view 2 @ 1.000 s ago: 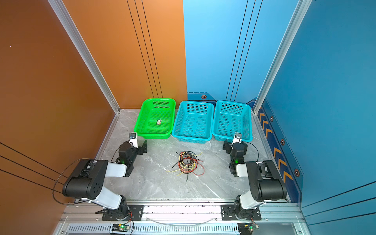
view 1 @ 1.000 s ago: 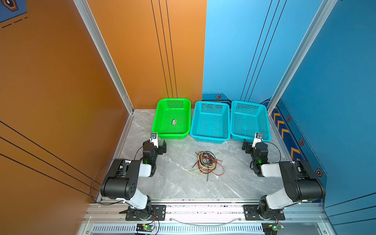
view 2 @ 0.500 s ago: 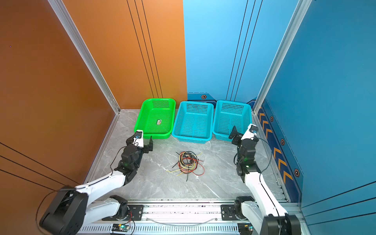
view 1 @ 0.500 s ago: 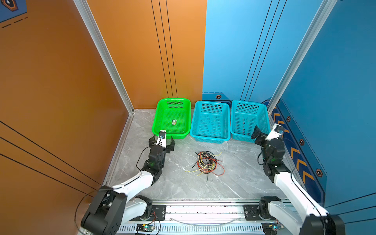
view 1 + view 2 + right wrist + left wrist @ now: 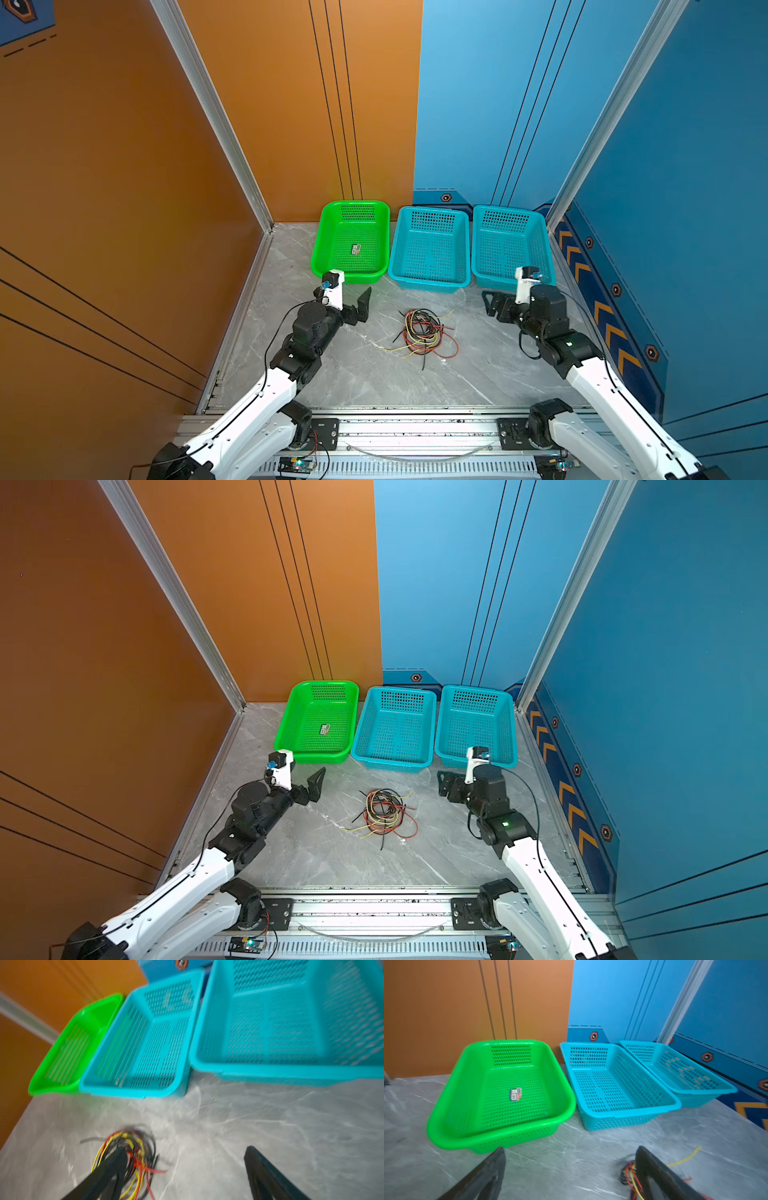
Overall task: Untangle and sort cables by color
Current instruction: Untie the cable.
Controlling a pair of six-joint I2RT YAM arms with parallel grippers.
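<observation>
Loosely heaped on the grey bench (image 5: 353,374), the cables (image 5: 422,334), red, yellow and black, lie in one tangle just near of the middle teal basket (image 5: 430,282), touching neither arm; the strands are too knotted to count. The left claw (image 5: 570,1148) and right claw (image 5: 186,1148) both stand spread and empty. The left wrist view catches only a corner of the tangle behind one finger (image 5: 654,1174), cut off by the frame, and the right wrist view is smeared, a finger (image 5: 112,1167) covering some loops.

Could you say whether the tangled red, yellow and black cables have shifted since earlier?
No: the cables still lie before the middle turquoise plastic basket.
</observation>
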